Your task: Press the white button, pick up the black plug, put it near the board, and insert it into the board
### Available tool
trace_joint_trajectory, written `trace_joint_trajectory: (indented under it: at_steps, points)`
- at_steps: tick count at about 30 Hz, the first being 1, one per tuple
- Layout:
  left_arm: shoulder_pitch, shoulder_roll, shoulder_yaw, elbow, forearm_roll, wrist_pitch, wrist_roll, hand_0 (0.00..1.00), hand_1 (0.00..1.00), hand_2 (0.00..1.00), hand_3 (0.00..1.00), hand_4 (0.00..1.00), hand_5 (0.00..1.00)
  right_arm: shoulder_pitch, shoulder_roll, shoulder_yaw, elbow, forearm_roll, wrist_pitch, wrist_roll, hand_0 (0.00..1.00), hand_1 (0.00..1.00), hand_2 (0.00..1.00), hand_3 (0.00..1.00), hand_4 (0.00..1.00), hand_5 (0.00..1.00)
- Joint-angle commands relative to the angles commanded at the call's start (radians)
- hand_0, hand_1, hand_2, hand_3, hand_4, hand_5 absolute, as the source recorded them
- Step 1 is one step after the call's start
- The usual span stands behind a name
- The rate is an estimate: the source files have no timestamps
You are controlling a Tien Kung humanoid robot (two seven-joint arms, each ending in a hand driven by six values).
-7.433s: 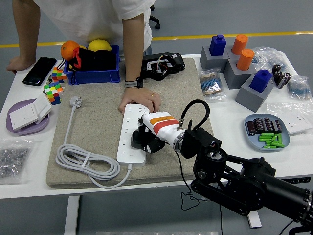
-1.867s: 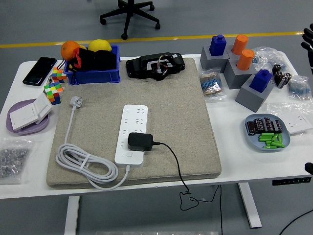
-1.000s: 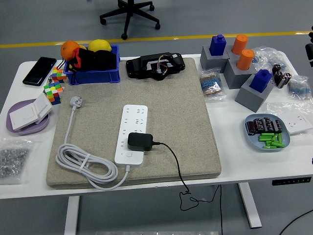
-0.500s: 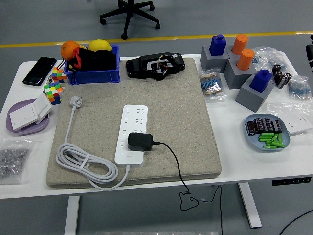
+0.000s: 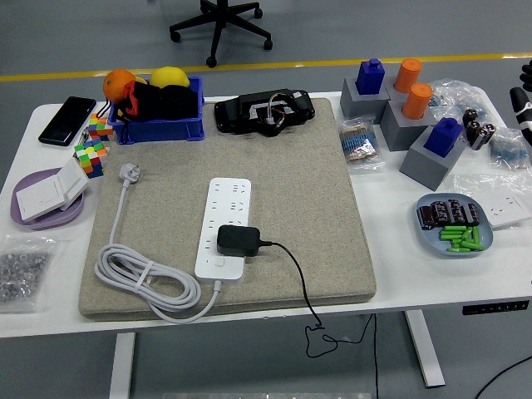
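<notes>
boxy black plug (image 5: 238, 240) seated in white board (image 5: 225, 226), cord trailing

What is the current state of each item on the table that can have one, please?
black plug: seated in the power strip, near its button end.
power strip's own white plug: unplugged, lying on the mat.
white cable: coiled, tied.
right hand: at right edge, holding nothing.
</notes>
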Motion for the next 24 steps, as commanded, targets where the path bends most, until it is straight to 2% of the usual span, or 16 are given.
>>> trace_joint_trajectory:
  at_steps: [24]
  points:
    - [0.011, 0.000, -0.015, 0.000, 0.017, 0.000, 0.005, 0.655, 0.655, 0.651, 0.651, 0.621, 0.011, -0.017, 0.016, 0.007, -0.012, 0.003, 0.000, -0.007, 0.708, 0.650, 0.657, 0.639, 0.815, 0.366]
